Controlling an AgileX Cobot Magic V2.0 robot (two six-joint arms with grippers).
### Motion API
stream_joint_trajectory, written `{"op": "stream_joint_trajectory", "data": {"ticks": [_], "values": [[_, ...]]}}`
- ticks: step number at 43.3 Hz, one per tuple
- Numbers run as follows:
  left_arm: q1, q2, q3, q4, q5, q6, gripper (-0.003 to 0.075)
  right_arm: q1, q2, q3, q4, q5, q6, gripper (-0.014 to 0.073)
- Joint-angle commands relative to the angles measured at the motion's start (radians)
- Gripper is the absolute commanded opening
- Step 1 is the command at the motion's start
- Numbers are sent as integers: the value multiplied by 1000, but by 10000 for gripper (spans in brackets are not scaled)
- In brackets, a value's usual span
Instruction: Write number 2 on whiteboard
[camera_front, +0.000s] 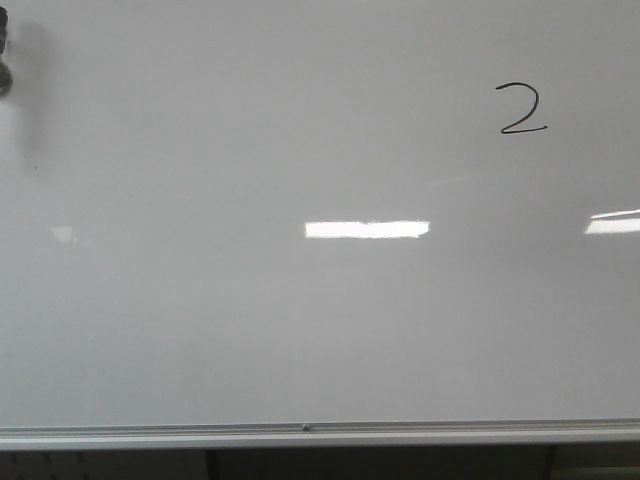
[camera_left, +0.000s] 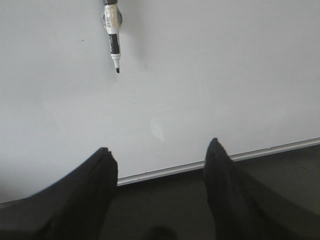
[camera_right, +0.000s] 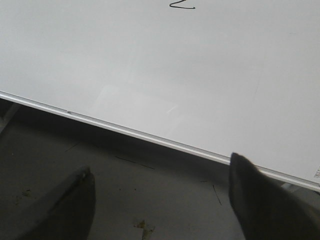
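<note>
The whiteboard (camera_front: 250, 320) fills the front view, with its silver bottom rail (camera_front: 300, 432) along the bottom. A thin black number 2 (camera_front: 521, 108) is drawn at its upper right. The base stroke of the number 2 (camera_right: 181, 5) shows at the edge of the right wrist view. My left gripper (camera_left: 160, 152) is open and empty, its fingers level with the whiteboard's rail (camera_left: 200, 165). My right gripper (camera_right: 161, 172) is open and empty, below the rail (camera_right: 125, 129). Neither gripper shows in the front view.
A black-and-white marker (camera_left: 112, 37) sits on the board, tip uncapped and pointing toward the rail, well away from the left gripper. A dark object (camera_front: 4, 60) shows at the board's upper left edge. A dark surface (camera_right: 150, 200) lies below the rail.
</note>
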Motion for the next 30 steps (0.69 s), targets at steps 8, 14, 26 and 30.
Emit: {"op": "stream_joint_trajectory", "data": {"ticks": [8, 14, 26, 30], "values": [[-7, 2, 8, -14, -60, 2, 384, -7, 3, -19, -26, -51, 0, 573], [-7, 2, 44, -12, -67, 2, 384, -7, 3, -19, -27, -52, 0, 558], [-7, 2, 61, -11, -114, 2, 274, -7, 3, -19, -28, -53, 0, 214], [-7, 2, 61, -11, -130, 2, 184, -7, 3, -19, -28, -53, 0, 106]]}}
